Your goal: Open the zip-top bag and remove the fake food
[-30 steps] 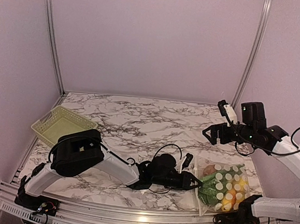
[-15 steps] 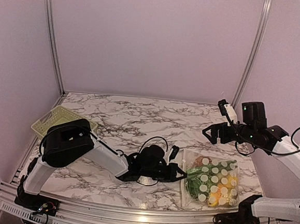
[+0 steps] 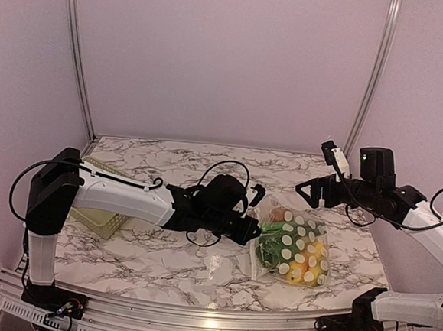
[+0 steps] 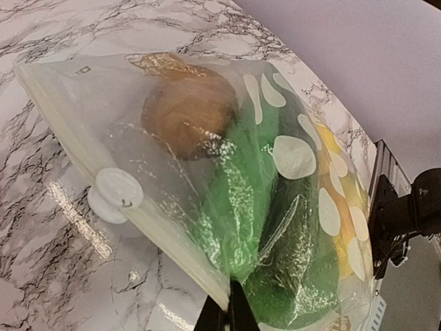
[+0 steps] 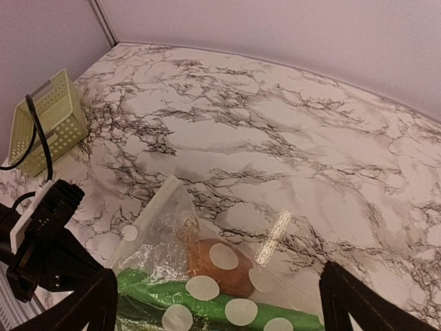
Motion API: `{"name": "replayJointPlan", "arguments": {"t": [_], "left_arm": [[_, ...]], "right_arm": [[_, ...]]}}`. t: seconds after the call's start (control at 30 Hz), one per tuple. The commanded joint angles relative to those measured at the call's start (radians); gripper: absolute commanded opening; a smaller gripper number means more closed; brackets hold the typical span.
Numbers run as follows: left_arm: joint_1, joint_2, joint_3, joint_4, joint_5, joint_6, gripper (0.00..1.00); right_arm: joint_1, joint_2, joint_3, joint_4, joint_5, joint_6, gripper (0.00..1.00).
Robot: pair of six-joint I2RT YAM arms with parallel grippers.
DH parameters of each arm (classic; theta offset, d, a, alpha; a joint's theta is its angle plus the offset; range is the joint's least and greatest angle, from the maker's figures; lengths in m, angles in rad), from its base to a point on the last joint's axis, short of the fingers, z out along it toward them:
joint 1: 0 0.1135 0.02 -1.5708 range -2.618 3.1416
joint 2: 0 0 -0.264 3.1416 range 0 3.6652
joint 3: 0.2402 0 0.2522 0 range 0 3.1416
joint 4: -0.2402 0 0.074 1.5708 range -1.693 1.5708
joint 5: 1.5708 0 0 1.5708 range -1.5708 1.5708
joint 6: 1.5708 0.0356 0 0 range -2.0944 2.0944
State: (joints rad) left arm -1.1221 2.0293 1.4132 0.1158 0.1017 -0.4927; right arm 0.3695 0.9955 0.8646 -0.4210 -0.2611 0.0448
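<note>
- Marble table (image 3: 160, 260) lies under the bag (image 3: 292, 248), whose edge the left gripper (image 4: 224, 314) clamps tight.
- Beyond its fingertips, food (image 4: 189, 114) fills the bag.
- Above, the right gripper (image 3: 309, 194) hangs, jaws spread wide.

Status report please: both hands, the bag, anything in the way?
Left hand shut on zip-top bag edge. Right hand open, clear of bag. Bag looks zipped, fake food inside. Basket far left, nothing blocking.

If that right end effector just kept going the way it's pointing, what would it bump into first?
Most likely the clear, white-dotted zip-top plastic bag, near the brown round lump inside it. In the wrist view the bag lies between the open right end effector fingers, though depth is hard to judge.
</note>
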Motion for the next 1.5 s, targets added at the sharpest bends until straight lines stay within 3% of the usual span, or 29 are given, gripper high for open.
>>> {"name": "replayJointPlan", "arguments": {"t": [0.0, 0.37, 0.73, 1.17, 1.47], "left_arm": [[0.020, -0.076, 0.064, -0.266, -0.094, 0.203, 0.00], [0.050, -0.198, 0.168, -0.500, -0.201, 0.477, 0.00], [0.053, -0.314, 0.209, -0.618, -0.154, 0.846, 0.00], [0.053, -0.375, 0.329, -0.780, -0.185, 1.159, 0.00], [0.053, -0.439, 0.209, -0.795, -0.107, 1.276, 0.00]], "right_arm": [[-0.013, -0.020, 0.026, 0.052, -0.039, 0.006, 0.99], [-0.020, 0.003, 0.049, 0.120, -0.096, -0.005, 0.99], [-0.022, 0.008, 0.042, 0.189, -0.210, -0.041, 0.99], [-0.021, -0.040, -0.003, 0.287, -0.395, -0.065, 0.99], [0.021, -0.089, -0.086, 0.378, -0.524, -0.081, 0.90]]}}
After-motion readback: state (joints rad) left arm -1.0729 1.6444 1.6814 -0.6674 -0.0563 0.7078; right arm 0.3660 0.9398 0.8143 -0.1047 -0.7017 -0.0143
